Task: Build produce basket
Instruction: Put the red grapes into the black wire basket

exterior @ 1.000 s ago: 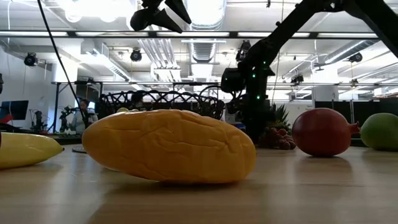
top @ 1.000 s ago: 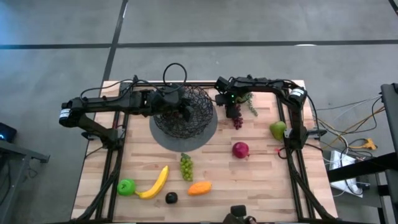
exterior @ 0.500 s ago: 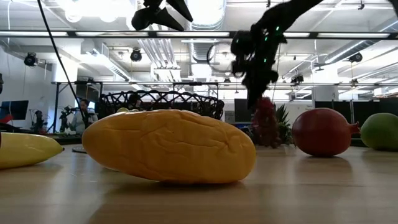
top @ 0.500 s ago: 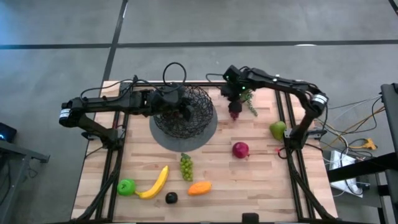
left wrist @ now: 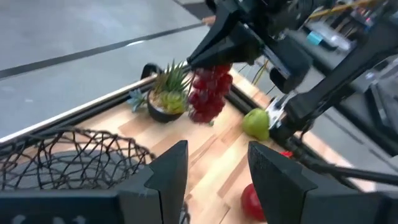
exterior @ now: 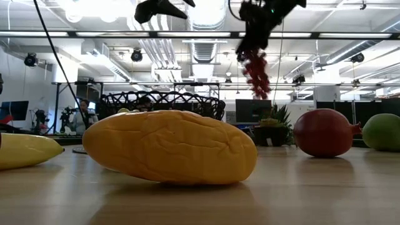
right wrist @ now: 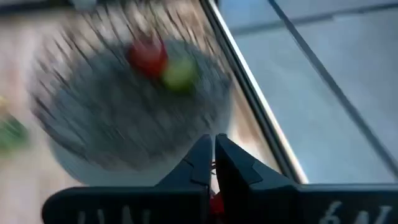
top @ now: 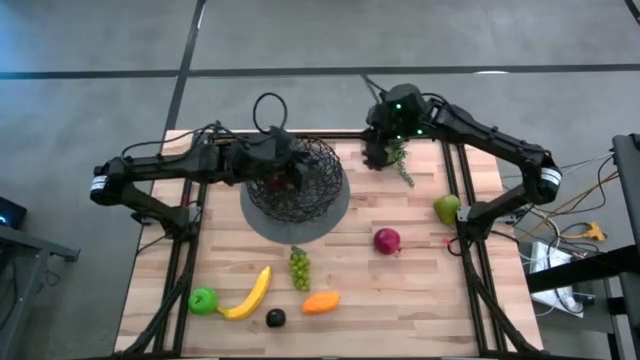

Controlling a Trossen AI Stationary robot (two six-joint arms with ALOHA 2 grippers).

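Pale wooden slatted table (top: 420,300) on a grey concrete floor (top: 90,100). Flat grey round disc (top: 330,212) left of table centre, toward the far edge. Small green potted plant (left wrist: 166,94) right of that disc — near the table's far edge, upright.

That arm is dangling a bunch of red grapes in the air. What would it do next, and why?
Probably swing sideways toward the basket. The right gripper is shut on the red grapes, lifted clear of the table near the potted plant, not yet over the basket. The left gripper hovers over the basket.
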